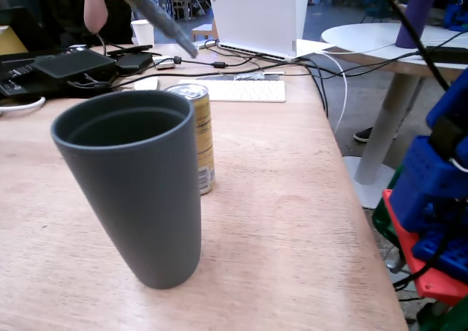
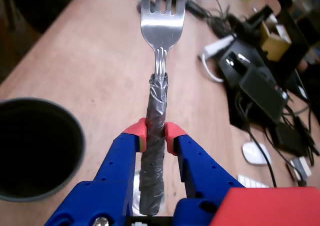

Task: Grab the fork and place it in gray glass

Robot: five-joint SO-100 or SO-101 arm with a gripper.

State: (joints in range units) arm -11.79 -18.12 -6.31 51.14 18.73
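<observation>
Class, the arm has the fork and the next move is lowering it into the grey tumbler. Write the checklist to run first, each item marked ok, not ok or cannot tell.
1. Gripper shut on the fork's taped handle: ok.
2. Fork clear of the table, tines pointing away from the gripper: ok.
3. Gray glass upright, mouth open and empty: ok.
4. Fork centred over the glass: not ok, glass sits left in the wrist view.
5. Yellow can clear of the path: cannot tell.

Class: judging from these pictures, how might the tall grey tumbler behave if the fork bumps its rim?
The gray glass is tall and narrows to its base, so it may tip. It looks empty and probably light, so it might slide. The yellow can behind might stop it.
</observation>
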